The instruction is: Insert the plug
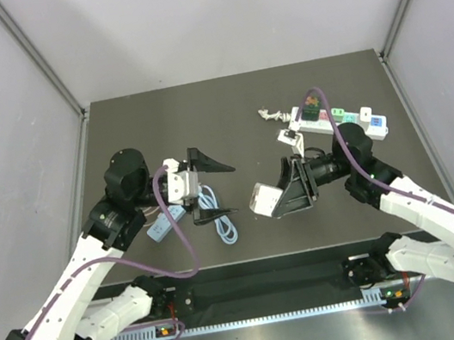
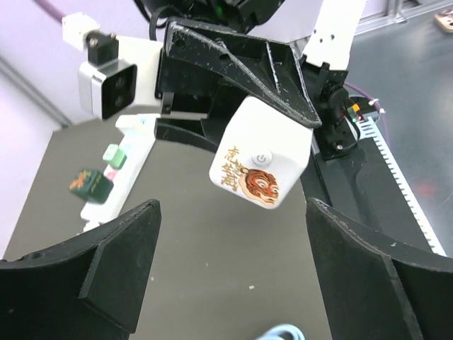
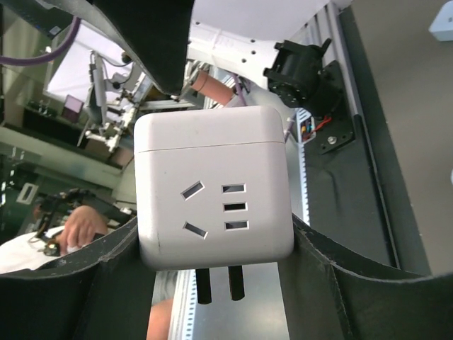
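Note:
My right gripper [image 1: 289, 187] is shut on a white cube plug adapter [image 1: 262, 200] and holds it above the table's middle. In the right wrist view the cube [image 3: 212, 188] sits between my fingers [image 3: 333, 283], socket face showing, with two black prongs [image 3: 219, 285] below. In the left wrist view the cube [image 2: 262, 152] shows a tiger sticker. A white power strip [image 1: 342, 120] lies at the back right and also shows in the left wrist view [image 2: 117, 166]. My left gripper [image 1: 213, 188] is open and empty, facing the cube [image 2: 233, 262].
A coiled light blue cable [image 1: 222, 220] lies under my left gripper, with a light blue power strip to its left. A small white cord piece [image 1: 268, 113] lies beside the white strip. Walls enclose the dark mat on three sides.

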`<state>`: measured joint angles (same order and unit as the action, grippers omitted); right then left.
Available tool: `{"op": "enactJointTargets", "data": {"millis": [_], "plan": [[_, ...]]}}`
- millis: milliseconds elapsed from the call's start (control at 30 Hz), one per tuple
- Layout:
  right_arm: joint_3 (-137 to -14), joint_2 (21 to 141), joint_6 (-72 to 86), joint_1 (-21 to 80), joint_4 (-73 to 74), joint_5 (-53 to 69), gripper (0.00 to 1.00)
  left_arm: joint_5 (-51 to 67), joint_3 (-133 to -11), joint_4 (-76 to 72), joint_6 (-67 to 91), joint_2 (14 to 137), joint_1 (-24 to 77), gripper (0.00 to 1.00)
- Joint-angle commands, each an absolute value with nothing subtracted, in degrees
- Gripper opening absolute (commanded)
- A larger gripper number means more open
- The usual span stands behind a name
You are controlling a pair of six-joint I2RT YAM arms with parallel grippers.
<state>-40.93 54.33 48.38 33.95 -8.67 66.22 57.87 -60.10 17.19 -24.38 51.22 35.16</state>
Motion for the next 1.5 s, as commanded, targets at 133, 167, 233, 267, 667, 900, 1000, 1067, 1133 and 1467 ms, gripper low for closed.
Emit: {"op": "enactJointTargets", "data": {"millis": [133,167,233,267,667,900,1000,1067,1133,1467], "plan": [[-44.3,56.5,55.7,37.3,-20.5,69.3,0.00,63.9,-59.9,10.0,-26.1,55.5,37.9,0.84],[-44.4,57.7,56.3,37.9,-20.6,69.1,0.00,63.8,-59.8,10.1,-26.1,55.8,38.3,0.83],[-44.6,59.1,56.6,38.5,-21.3,68.6,0.00,63.9,-59.7,10.0,-26.3,56.0,39.5,0.83],[-44.7,59.7,56.9,38.8,-21.8,68.5,0.00,63.9,-59.4,10.1,-26.7,55.9,39.8,0.83],[-46.6,63.0,59.0,40.9,-25.0,68.2,0.00,65.6,-57.9,14.9,-30.8,54.3,41.1,0.88],[-47.3,64.2,59.1,41.1,-25.1,67.7,0.00,65.8,-58.5,17.6,-31.6,54.9,41.1,0.89],[-47.6,64.9,59.0,42.2,-25.1,67.3,0.00,66.2,-58.6,16.5,-30.6,54.8,41.1,0.86],[-47.7,65.2,59.0,42.5,-25.3,66.8,0.00,65.9,-58.0,15.0,-29.6,54.3,41.1,0.85],[-47.9,65.8,59.3,42.8,-25.5,66.5,0.00,66.0,-57.3,14.0,-28.8,53.6,41.1,0.84],[-48.0,67.2,64.6,43.3,-32.8,66.5,0.00,67.8,-55.0,10.6,-26.9,53.0,41.1,0.78]]}}
